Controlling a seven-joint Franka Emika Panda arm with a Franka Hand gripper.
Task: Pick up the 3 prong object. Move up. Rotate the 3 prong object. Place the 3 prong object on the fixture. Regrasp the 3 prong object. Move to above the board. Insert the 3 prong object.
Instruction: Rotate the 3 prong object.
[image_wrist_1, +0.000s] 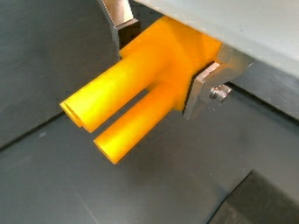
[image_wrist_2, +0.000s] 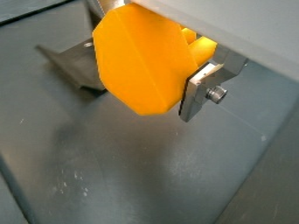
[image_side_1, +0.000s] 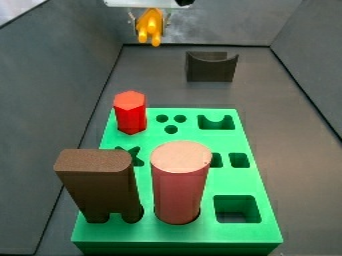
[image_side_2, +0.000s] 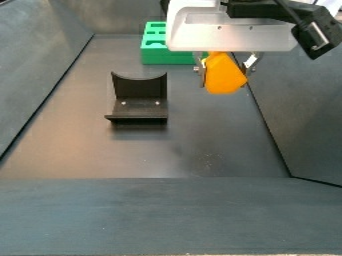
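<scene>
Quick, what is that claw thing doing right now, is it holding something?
Gripper: closed on the yellow-orange three-prong piece, held up in the air, clear of the dark floor.

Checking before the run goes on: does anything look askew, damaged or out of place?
Nothing stands out. The gripper hangs in the air, jaws shut on the 3 prong object. The fixture sits upright and empty; the board lies flat.

Lighting is even and moderately bright, seemingly from overhead. The gripper (image_side_2: 225, 62), up above the grey floor (image_side_2: 174, 150), reads sharp in both side views; shadows are soft, and both wrist views look slightly blurred.
</scene>
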